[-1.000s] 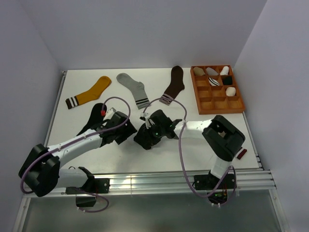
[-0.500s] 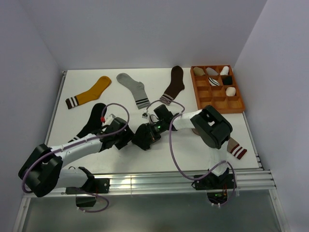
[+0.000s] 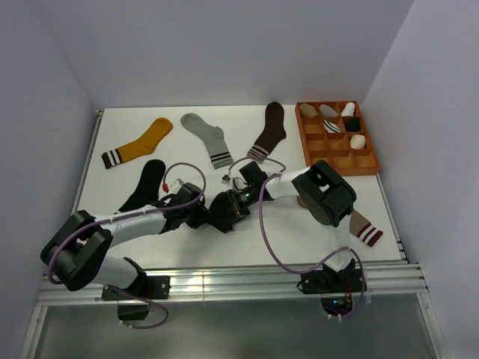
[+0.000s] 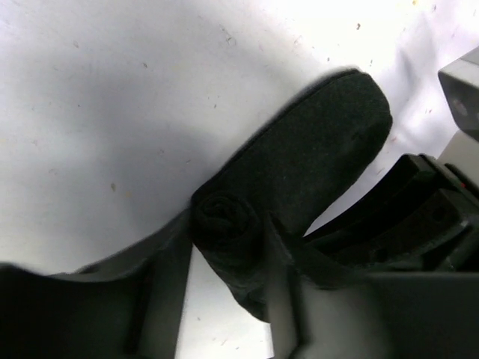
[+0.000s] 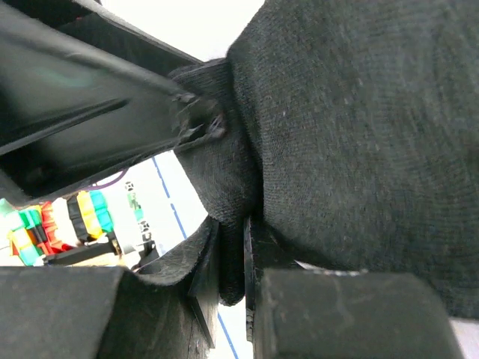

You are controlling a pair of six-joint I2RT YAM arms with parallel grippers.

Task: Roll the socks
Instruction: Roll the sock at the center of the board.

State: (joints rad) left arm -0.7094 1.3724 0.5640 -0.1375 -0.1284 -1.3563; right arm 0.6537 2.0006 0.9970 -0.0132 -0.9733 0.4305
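The plain charcoal-black sock (image 3: 212, 212) lies partly rolled at the table's middle, between both grippers. My left gripper (image 3: 197, 212) is closing on its rolled end (image 4: 224, 224); the flat remainder (image 4: 322, 149) stretches away from it. My right gripper (image 3: 227, 210) pinches a fold of the same sock (image 5: 359, 134) between its fingers (image 5: 202, 277), shut on it. The black sock (image 3: 147, 182) lies at the left, its cuff end under my left arm. The taupe sock with maroon-and-white cuff (image 3: 366, 229) lies at the right, partly behind my right arm.
A mustard sock (image 3: 136, 146), a light grey sock (image 3: 207, 136) and a dark brown sock (image 3: 270, 131) lie along the back. A wooden compartment tray (image 3: 368, 166) with several rolled socks stands back right. My right gripper's fingers (image 4: 419, 217) show in the left wrist view.
My right arm has folded back, uncovering the taupe sock at the right. My left gripper has moved down and closed in on the charcoal sock beside the right gripper.
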